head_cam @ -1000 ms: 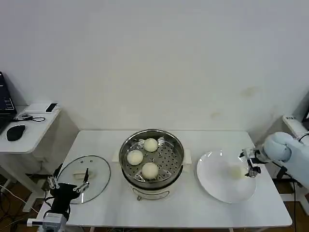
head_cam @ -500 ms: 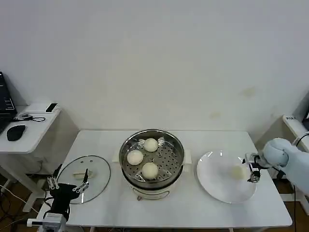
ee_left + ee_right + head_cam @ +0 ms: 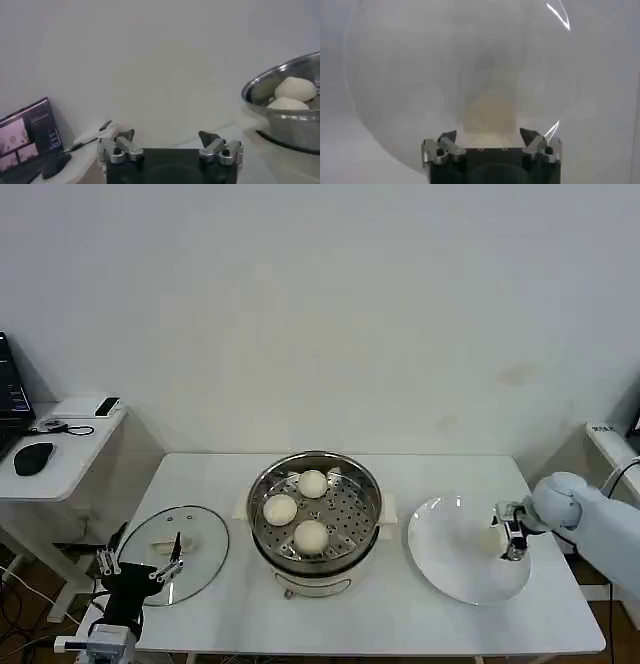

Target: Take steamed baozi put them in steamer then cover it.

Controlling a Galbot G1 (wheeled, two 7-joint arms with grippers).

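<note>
At the three o'clock end of the white table (image 3: 420,609), my right gripper (image 3: 506,536) sat low over the white plate (image 3: 450,569), on its three o'clock side. From my head, the last baozi (image 3: 489,541) showed as a pale lump partly hidden behind the fingers. My right wrist camera gave what the head could not: the fingers (image 3: 447,137) were spread wide, one on either side of the cream bun (image 3: 490,116), with visible space between them and it, so I held nothing. Whether the tips touched the plate I could not tell.

The steamer (image 3: 315,524) stood at the table's centre with three baozi on its perforated tray: one at twelve o'clock (image 3: 312,483), one at nine (image 3: 280,509), one at six (image 3: 311,536). My left wrist camera saw the same pot from the side, its steel rim (image 3: 285,75) with two buns rising above it, a view that hid the tray.

My left gripper (image 3: 140,569) hung at the table's seven o'clock corner, fingers open and empty, at the near edge of the glass cover (image 3: 175,541), which lay flat on the table with its bar handle up, at nine o'clock of the steamer and apart from it.
</note>
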